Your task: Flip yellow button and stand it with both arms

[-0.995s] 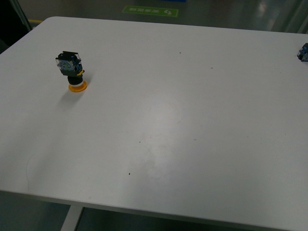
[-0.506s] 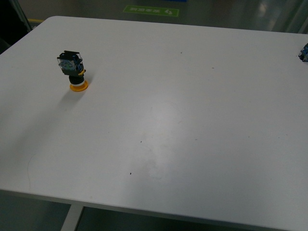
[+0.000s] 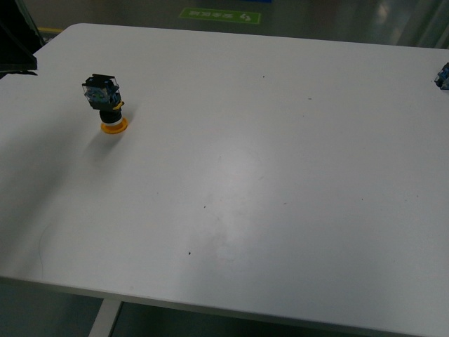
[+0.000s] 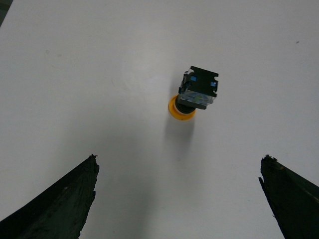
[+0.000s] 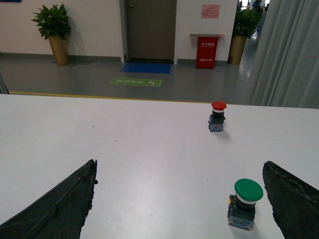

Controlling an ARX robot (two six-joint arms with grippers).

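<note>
The yellow button (image 3: pixel 105 105) stands cap-down at about ten o'clock on the worktop (image 3: pixel 280 175), with its contact block uppermost. The left claw (image 4: pixel 178 159) is aimed at it, spread wide. The right claw (image 5: pixel 179 167) is spread too, looking elsewhere. I reckon the left should close squarely on the block's flat sides, gently, so the button doesn't topple.

Both grippers spread wide
The left gripper (image 4: pixel 179 158) and the right gripper (image 5: pixel 179 163) each hold two black fingers (image 4: pixel 60 204) far apart.
</note>
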